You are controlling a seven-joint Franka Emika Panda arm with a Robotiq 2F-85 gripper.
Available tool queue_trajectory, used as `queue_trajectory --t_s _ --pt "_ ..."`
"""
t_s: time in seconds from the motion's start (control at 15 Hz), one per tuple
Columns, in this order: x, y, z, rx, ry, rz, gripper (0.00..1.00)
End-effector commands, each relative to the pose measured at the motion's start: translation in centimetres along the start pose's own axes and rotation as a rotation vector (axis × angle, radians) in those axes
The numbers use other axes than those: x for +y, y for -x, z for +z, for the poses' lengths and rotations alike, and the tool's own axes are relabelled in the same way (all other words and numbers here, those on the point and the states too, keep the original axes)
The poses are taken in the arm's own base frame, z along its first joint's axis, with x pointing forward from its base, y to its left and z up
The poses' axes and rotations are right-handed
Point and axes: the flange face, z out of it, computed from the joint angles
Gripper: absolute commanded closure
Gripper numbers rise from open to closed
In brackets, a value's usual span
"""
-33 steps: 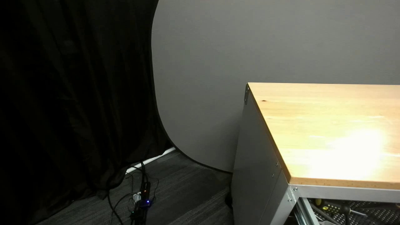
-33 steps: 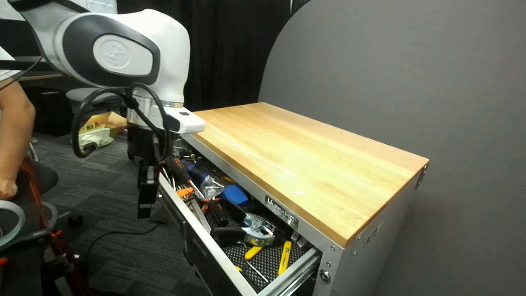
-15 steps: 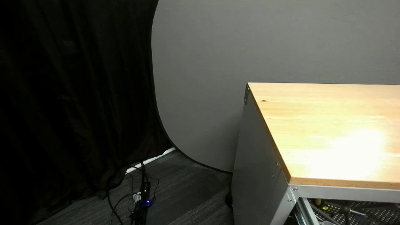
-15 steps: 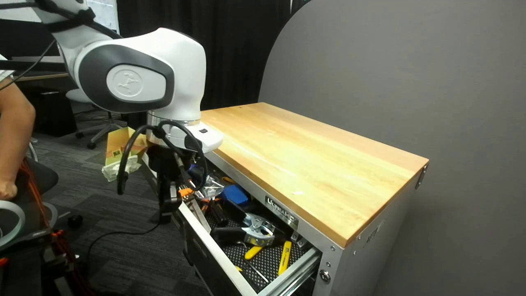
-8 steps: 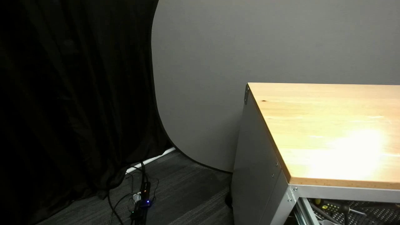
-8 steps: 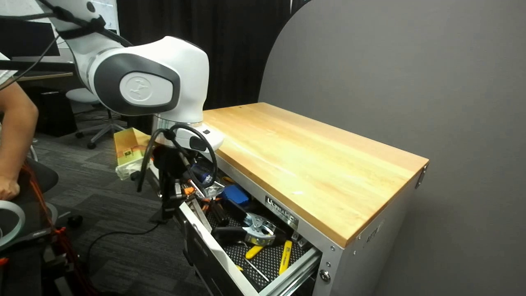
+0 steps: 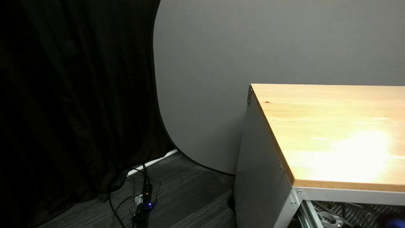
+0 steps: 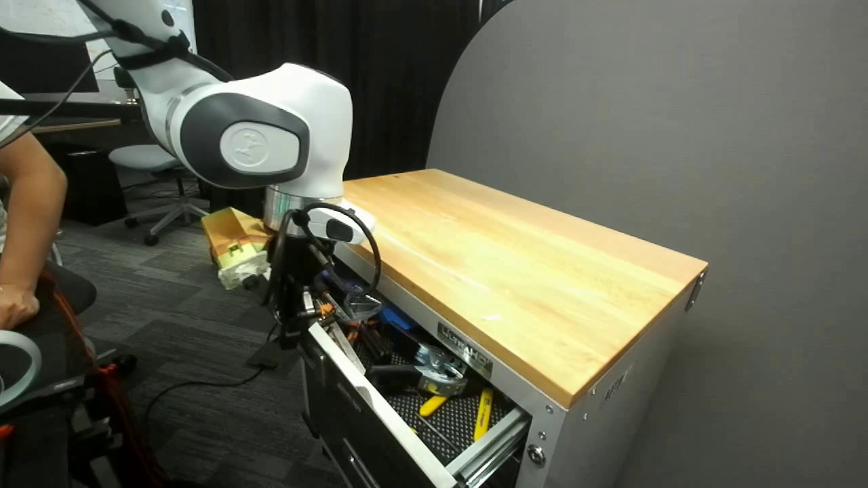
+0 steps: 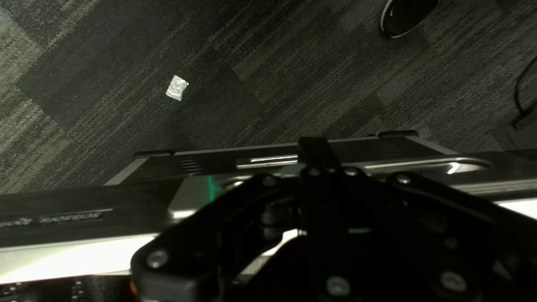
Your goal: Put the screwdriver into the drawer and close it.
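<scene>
I see the drawer (image 8: 386, 410) sitting further in than half a second ago: its whitish rim and the tools inside have slid toward the cabinet (image 8: 624, 400), and my robot arm (image 8: 264, 98) has shifted the same way. In an exterior view, the yellow-and-black handle that showed under the top has gone from sight; a grey metal piece (image 7: 329, 218) and a blue spot (image 7: 395, 223) show there now. My gripper (image 9: 314, 147) is clenched, its fingers together, at the dark drawer front; I can't tell whether they touch it.

The wooden top (image 8: 515, 285) catches a strong glare in an exterior view, and a small dark knot (image 7: 267, 102) marks its grain. Behind it I have a grey panel (image 8: 644, 135) and a black curtain (image 8: 390, 88); a chair (image 8: 146, 158) stands on the carpet (image 8: 203, 352), and someone's bare forearm (image 8: 34, 203) is at the edge.

The drawer is partway out, its metal rail (image 8: 491, 440) exposed. On its black mat (image 8: 461, 410) lie a clamp (image 8: 441, 385), yellow handles (image 8: 483, 413) and a thin dark shaft (image 8: 439, 434). I can't say for certain which tool is the screwdriver.
</scene>
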Motion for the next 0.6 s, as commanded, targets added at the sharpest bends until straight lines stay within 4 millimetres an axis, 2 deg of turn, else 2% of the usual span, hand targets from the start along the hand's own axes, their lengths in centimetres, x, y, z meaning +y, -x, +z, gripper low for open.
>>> queue_trajectory --t_s 0.0,0.53 --pt "-1.4 -2.5 0.2 0.034 -0.034 -0.039 1.00" --pt "-3.6 -5.2 0.8 0.075 -0.050 -0.099 1.00"
